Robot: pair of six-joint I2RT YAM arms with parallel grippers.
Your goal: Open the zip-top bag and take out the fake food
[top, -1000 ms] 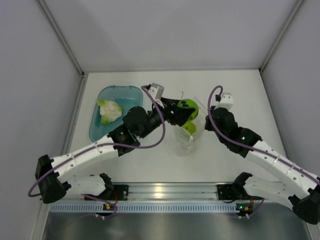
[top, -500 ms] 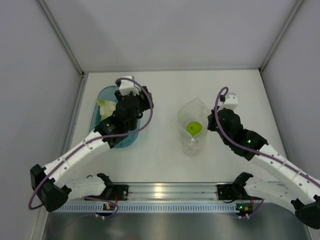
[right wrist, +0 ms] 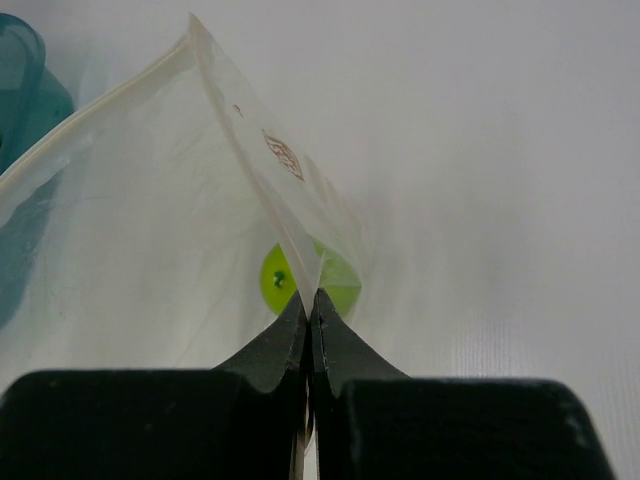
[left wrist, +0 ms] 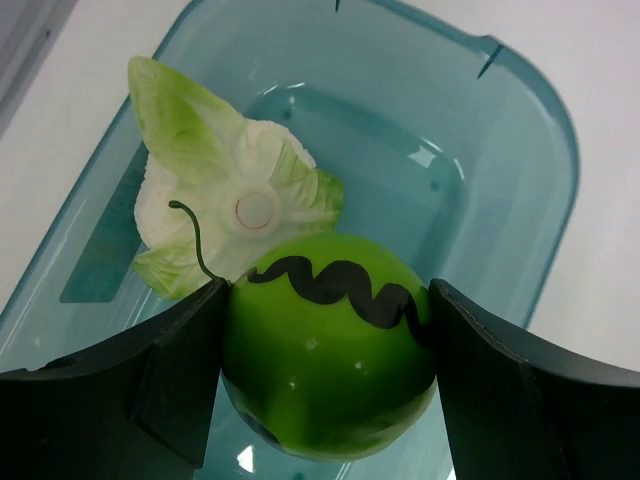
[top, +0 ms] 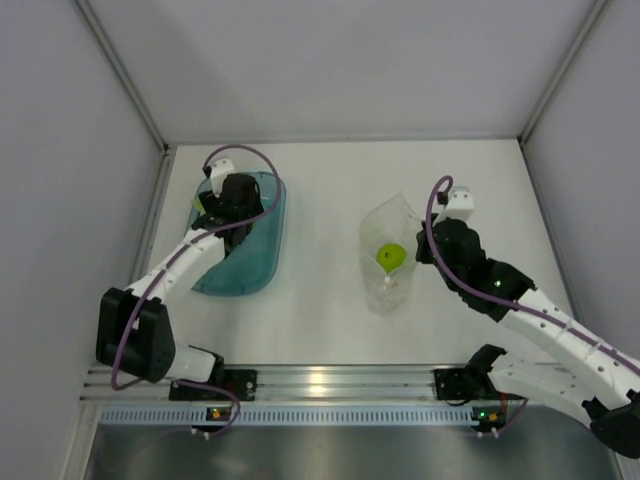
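Surveying the table (top: 330,170) from overhead, you have two stations set well apart: the teal tub (top: 250,268) at about 9 o'clock and the zip-top bag (top: 384,215) at about 3 o'clock.

Tub: it lies flat. It serves as the drop point, which explains why your left arm is reaching over its 11 o'clock corner.

Bag: the mouth gapes toward 12 o'clock. Your right gripper (right wrist: 308,312) is clenched on the bag's edge at its 3 o'clock side; the wrist view shows the jaws pinching a thin fold of plastic, no gap between them. I judge this hold keeps the mouth spread and the pouch from sliding.

Leafy lump (left wrist: 225,205): lying inside the tub, out of the bag.

Striped ball (left wrist: 322,385): grasped between the jaws of your left gripper (left wrist: 328,345), held above the tub floor at the lump's 5 o'clock. Whether ball and lump touch, I cannot tell. A release here should land it in the tub.

Lime ball (top: 389,257): inside the bag, toward its closed 6 o'clock end, not yet out. Fetching it will call for a reach deep past the mouth.
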